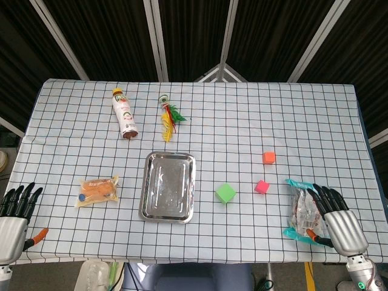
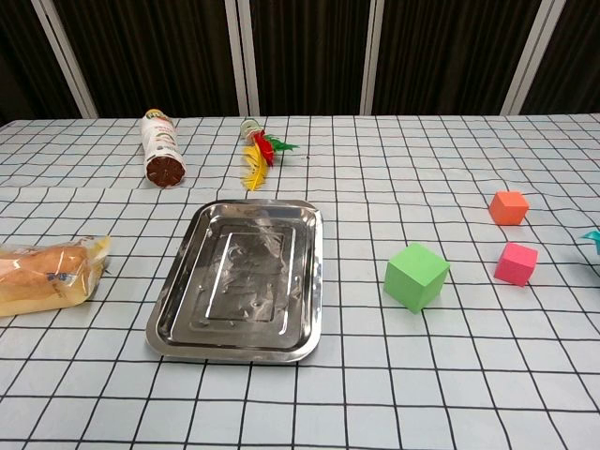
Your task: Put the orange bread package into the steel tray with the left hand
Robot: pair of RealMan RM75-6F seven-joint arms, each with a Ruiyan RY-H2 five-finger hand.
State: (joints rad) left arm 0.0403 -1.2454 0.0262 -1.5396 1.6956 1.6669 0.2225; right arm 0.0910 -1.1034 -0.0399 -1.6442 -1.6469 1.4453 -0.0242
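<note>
The orange bread package [image 1: 97, 190] lies flat on the checked cloth, left of the steel tray [image 1: 169, 185]; the chest view shows the package [image 2: 49, 274] at its left edge and the tray [image 2: 246, 277] with nothing in it. My left hand [image 1: 16, 215] hovers at the table's front left corner, well left of and nearer than the package, fingers apart and holding nothing. My right hand [image 1: 337, 218] is at the front right, fingers spread over a clear snack bag [image 1: 301, 210]. Neither hand shows in the chest view.
A drink bottle [image 1: 125, 114] and a feathered shuttlecock toy [image 1: 168, 117] lie at the back. A green cube [image 1: 225, 193], a pink cube [image 1: 262, 186] and an orange cube [image 1: 269, 157] sit right of the tray.
</note>
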